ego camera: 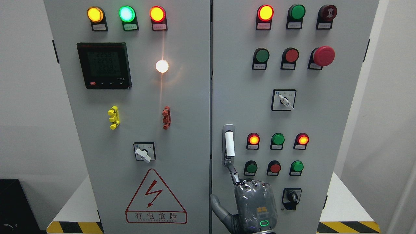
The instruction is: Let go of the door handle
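Robot hand: the grey robot hand (255, 204) rose from the bottom edge a little right of the middle; it was the right arm. One finger (233, 173) was stretched up and its tip touched the lower end of the handle; the thumb (218, 206) stood off to the left; nothing was clasped.
Door handle: the white cylindrical lever in its grey metal mount (229, 144) lay straight above the robot hand, on the right cabinet door beside the centre seam.
Long axis: vertical, roughly in line with the outstretched finger.
Step in hand: the outstretched finger was pressing the lock button at the handle's lower end; there was only fingertip contact.
Next move: probably drawing the robot hand down and back, clear of the handle.
Further out: round indicator lights (278, 139) sat to the upper right, a black rotary switch (292, 197) just right.
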Available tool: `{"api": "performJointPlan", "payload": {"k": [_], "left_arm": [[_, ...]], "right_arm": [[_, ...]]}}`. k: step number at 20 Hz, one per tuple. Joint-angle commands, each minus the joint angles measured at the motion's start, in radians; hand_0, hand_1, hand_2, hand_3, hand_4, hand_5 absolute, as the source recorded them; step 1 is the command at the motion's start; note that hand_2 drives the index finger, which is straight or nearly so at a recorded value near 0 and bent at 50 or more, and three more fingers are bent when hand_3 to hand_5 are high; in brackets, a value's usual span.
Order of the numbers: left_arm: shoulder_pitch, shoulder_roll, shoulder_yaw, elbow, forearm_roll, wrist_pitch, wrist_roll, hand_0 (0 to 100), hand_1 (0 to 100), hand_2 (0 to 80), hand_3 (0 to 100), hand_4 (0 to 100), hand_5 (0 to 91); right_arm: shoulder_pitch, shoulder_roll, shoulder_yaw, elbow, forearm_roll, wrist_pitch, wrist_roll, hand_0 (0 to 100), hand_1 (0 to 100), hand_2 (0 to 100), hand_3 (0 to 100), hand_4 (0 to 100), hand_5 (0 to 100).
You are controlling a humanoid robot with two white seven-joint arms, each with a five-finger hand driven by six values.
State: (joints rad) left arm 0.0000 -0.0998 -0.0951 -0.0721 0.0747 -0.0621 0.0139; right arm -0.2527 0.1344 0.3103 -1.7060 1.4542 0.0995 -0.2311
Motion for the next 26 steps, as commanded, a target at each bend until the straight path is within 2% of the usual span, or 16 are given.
{"api": "performJointPlan", "payload": {"k": [1, 3, 4, 6, 9, 12, 15, 17, 24, 26], "left_arm": [[0.017, 0.0, 0.0, 0.0, 0.0, -0.001, 0.0, 12, 56, 0.0, 0, 0, 0.0], [0.017, 0.0, 0.0, 0.0, 0.0, -0.001, 0.0, 12, 56, 0.0, 0, 0, 0.0], [0.017, 0.0, 0.0, 0.002, 0.0, -0.001, 0.0, 12, 56, 0.0, 0, 0, 0.0], [0.017, 0.0, 0.0, 0.002, 0.0, -0.001, 0.0, 12, 56, 0.0, 0, 0, 0.0], [0.017, 0.0, 0.0, 0.0, -0.001, -0.001, 0.0, 12, 56, 0.0, 0, 0, 0.0], [0.017, 0.0, 0.0, 0.0, -0.001, -0.001, 0.0, 12, 56, 0.0, 0, 0, 0.0], [0.017, 0.0, 0.0, 0.002, 0.0, -0.001, 0.0, 12, 56, 0.0, 0, 0, 0.0], [0.017, 0.0, 0.0, 0.0, 0.0, -0.001, 0.0, 12, 56, 0.0, 0, 0, 0.0], [0.017, 0.0, 0.0, 0.0, 0.0, -0.001, 0.0, 12, 56, 0.0, 0, 0, 0.0], [0.017, 0.0, 0.0, 0.002, -0.001, -0.001, 0.0, 12, 56, 0.0, 0, 0, 0.0]], "right_arm": [[0.044, -0.006, 0.001, -0.079, -0.003, -0.003, 0.003, 36, 23, 33, 100, 100, 100], [0.046, -0.006, -0.003, -0.104, -0.003, -0.006, 0.009, 39, 24, 41, 100, 100, 100], [0.047, -0.006, -0.005, -0.118, -0.005, -0.006, 0.025, 40, 24, 43, 100, 100, 100], [0.061, -0.006, -0.01, -0.148, -0.008, -0.006, 0.053, 44, 25, 54, 100, 99, 100], [0.081, -0.002, -0.011, -0.181, -0.009, -0.006, 0.075, 46, 27, 61, 100, 99, 100], [0.089, -0.006, -0.014, -0.201, -0.009, -0.006, 0.078, 42, 27, 65, 100, 98, 100], [0.09, -0.006, -0.016, -0.224, -0.011, -0.004, 0.124, 38, 26, 70, 100, 98, 100], [0.084, -0.006, -0.023, -0.225, -0.011, -0.004, 0.136, 36, 23, 72, 100, 97, 100], [0.059, -0.002, -0.031, -0.225, -0.012, -0.003, 0.151, 35, 18, 78, 100, 94, 96], [0.047, -0.001, -0.031, -0.225, -0.012, 0.0, 0.183, 36, 16, 80, 100, 94, 95]]}}
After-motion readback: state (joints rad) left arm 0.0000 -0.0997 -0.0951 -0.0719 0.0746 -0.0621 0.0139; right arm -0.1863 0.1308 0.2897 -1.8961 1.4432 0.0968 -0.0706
